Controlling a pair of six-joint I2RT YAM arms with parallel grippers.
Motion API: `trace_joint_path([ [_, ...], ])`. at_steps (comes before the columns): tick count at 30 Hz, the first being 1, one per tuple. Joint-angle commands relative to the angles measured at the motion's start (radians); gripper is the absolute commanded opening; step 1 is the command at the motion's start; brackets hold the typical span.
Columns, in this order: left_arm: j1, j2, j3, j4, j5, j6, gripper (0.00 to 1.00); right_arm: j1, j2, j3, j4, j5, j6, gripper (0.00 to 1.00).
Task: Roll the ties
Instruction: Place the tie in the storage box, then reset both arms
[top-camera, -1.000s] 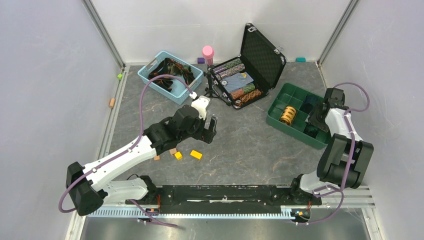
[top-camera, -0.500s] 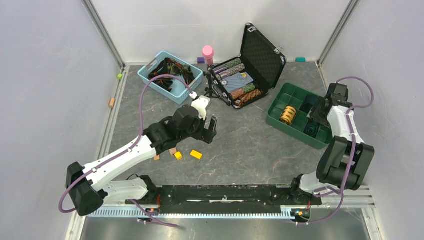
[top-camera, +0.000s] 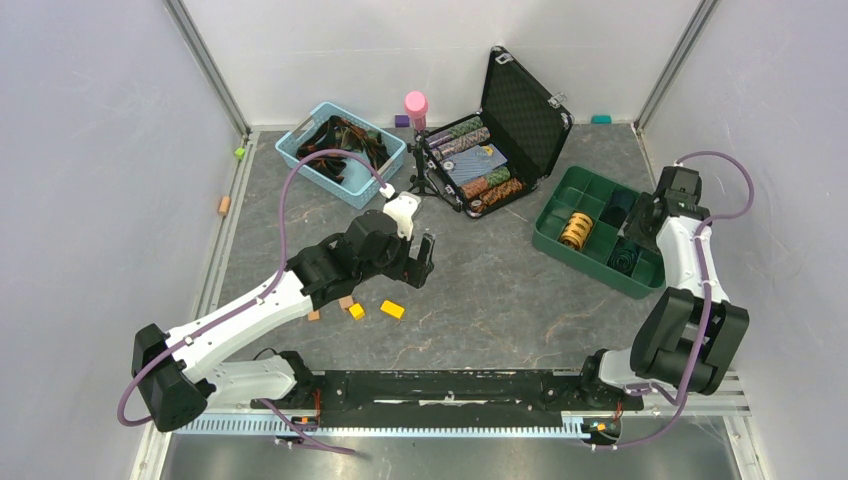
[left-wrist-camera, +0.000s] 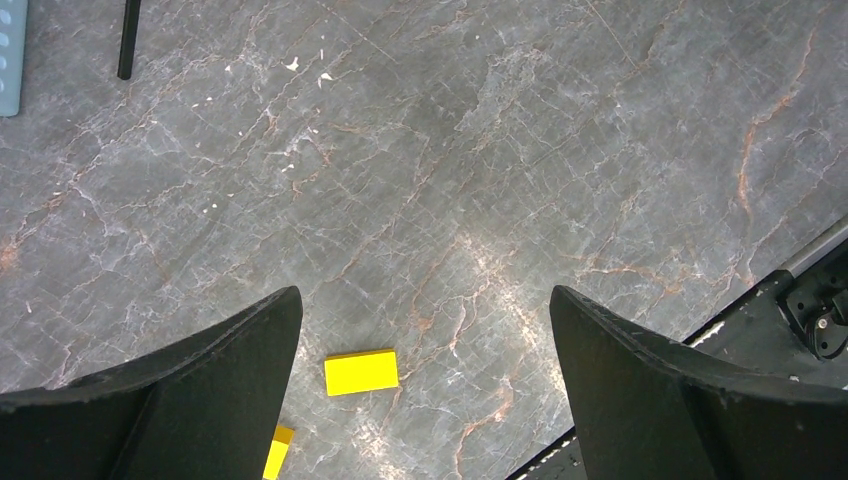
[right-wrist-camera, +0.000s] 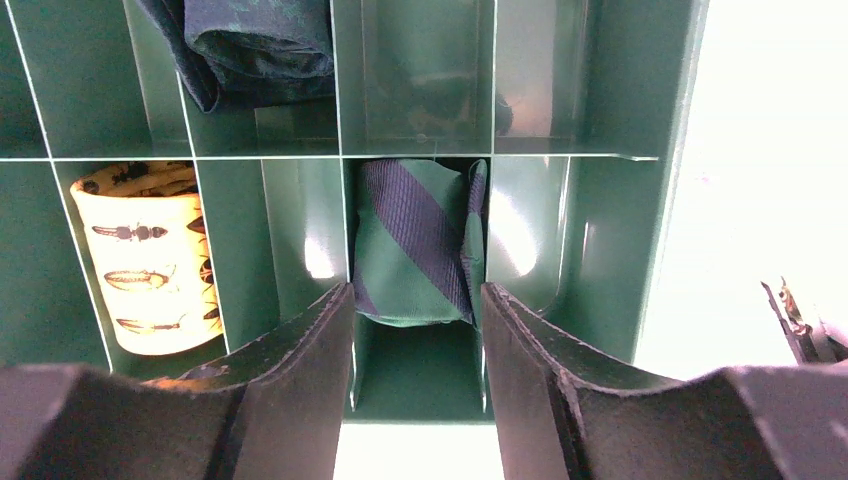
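Three rolled ties sit in compartments of the green tray (top-camera: 585, 264). They are a green-and-navy striped tie (right-wrist-camera: 415, 240), a yellow printed tie (right-wrist-camera: 145, 255) and a dark navy tie (right-wrist-camera: 260, 45). From above, the striped roll (top-camera: 627, 258) and the orange-yellow roll (top-camera: 574, 230) both show. My right gripper (right-wrist-camera: 417, 290) hovers open over the tray. Its fingertips flank the near end of the striped tie, which rests in its compartment. Loose ties (top-camera: 345, 140) lie tangled in the blue basket (top-camera: 300, 128). My left gripper (left-wrist-camera: 423, 292) is wide open above bare table and holds nothing.
An open black case of poker chips (top-camera: 480, 160) stands at the back centre beside a pink cylinder (top-camera: 415, 105). Small yellow blocks (top-camera: 392, 309) lie under the left gripper, and two yellow blocks show in its wrist view. The tray wall (right-wrist-camera: 600, 200) runs close to the right side wall.
My right gripper has pulled back and up from the tray's near compartments toward the far right, uncovering the striped roll. The left arm has not moved.
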Motion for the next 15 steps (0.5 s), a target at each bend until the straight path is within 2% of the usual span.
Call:
trace_joint_path([
  [1,0.006,-0.017,0.017,0.019,0.02,0.039,1.0,-0.001,-0.044,0.03,-0.006,0.004,-0.017,0.54],
  [9,0.006,-0.013,0.018,0.019,0.025,0.039,1.0,0.001,-0.027,-0.012,0.014,-0.006,-0.027,0.38],
  [15,0.006,-0.011,0.018,0.019,0.028,0.039,1.0,0.015,-0.031,-0.053,0.016,-0.007,-0.03,0.33],
])
